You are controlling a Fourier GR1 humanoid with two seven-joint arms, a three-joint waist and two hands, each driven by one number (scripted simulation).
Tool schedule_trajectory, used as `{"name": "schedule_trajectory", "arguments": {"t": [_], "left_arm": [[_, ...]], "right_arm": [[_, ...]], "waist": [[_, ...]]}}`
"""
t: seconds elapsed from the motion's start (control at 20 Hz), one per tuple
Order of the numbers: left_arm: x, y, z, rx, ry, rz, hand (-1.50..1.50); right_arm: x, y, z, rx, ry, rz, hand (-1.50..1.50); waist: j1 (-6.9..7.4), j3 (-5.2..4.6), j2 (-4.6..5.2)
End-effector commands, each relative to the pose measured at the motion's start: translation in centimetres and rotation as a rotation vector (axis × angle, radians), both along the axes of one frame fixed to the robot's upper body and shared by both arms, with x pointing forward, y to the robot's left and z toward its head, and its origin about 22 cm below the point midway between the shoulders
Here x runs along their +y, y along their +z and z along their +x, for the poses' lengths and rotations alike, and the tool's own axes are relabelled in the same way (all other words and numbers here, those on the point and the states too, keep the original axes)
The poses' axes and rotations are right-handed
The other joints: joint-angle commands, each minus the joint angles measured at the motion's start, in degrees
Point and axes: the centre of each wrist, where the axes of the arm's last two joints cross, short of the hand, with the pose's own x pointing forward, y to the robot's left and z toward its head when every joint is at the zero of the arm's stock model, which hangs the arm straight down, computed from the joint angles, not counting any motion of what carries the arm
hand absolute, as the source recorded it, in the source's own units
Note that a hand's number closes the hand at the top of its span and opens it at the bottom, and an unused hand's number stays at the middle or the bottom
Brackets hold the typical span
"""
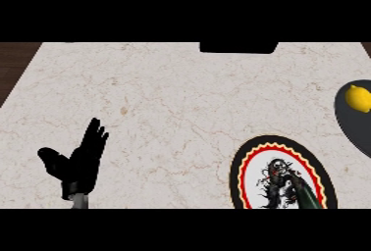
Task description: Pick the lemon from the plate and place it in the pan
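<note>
Fingers [95,133] of the left hand [78,164] are straight and held close together, pointing up the counter [174,93], with the thumb set apart to the side. This hand holds nothing and touches nothing. It rests at the lower left, far from everything the task needs, so I think it is simply parked out of the way.

The lemon [357,98] is not on the plate [242,165]. It lies inside the dark pan [351,131], near its upper part, at the right edge of the view, and only a part of the pan is visible. The plate, with its black rim, red ring and dark drawing in the centre, is near the pan but apart from it, and no fruit is on it.

A dark narrow shape [306,194] comes from the lower edge across the plate. It could be the right forearm, but I cannot make out the right hand against the black drawing, so I cannot tell its state.

Judging from where the lemon lies, the placing seems done. A black object [239,47] sits at the far edge.
</note>
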Motion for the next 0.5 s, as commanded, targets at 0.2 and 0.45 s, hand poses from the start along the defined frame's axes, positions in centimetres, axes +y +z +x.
{"name": "schedule_trajectory", "arguments": {"t": [0.2,0.45], "left_arm": [[0.1,-1.2,-0.6,0.071,0.015,-0.028,0.00],[-0.4,-0.7,-0.8,0.068,0.010,-0.014,0.00]], "right_arm": [[-5.1,-0.3,-6.5,-0.100,0.180,0.210,-1.50],[-6.6,-1.1,-9.6,-0.097,0.291,0.233,-1.50]], "waist": [[-1.00,-0.32,0.03],[-1.35,-0.42,-0.45]]}}
